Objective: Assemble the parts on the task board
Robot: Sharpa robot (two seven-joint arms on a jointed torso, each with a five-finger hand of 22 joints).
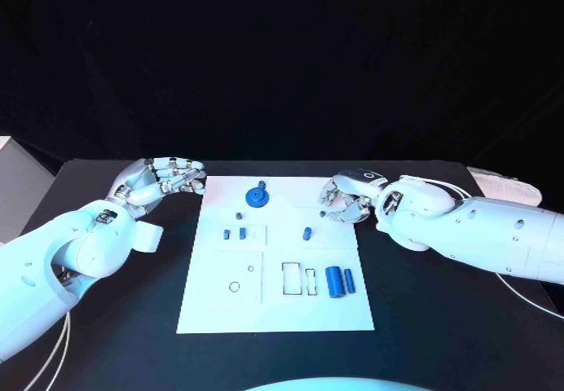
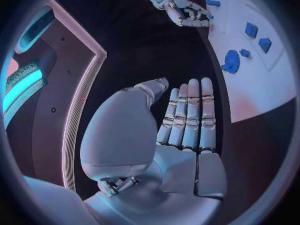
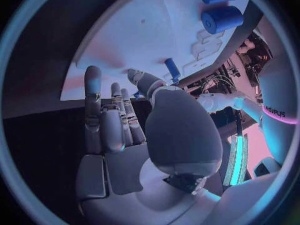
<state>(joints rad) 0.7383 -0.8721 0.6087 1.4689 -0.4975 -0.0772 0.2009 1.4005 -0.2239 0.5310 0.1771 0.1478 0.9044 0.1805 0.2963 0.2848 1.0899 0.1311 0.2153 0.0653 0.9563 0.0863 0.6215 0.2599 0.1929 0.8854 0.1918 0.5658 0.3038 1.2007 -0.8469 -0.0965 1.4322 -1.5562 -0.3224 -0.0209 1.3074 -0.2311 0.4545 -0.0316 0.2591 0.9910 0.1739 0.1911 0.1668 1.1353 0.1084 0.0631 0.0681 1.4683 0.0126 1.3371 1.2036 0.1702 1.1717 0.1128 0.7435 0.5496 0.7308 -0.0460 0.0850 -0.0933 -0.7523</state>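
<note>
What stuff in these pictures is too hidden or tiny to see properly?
- Head view: the left hand and right hand curl away, so their palms are hidden.
- Head view: the small blue parts on the task board are too tiny to tell their shapes.
- Right wrist view: the two blue cylinders sit at the circle's rim, bent out of shape.

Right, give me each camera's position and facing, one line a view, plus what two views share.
Head view: on the robot's head, looking down at the task board; both arms enter, left hand and right hand at the board's far corners.
Left wrist view: behind the open left hand, facing across the board.
Right wrist view: behind the open right hand, facing the board.
Shared: head and left wrist views both show the blue gear.
</note>
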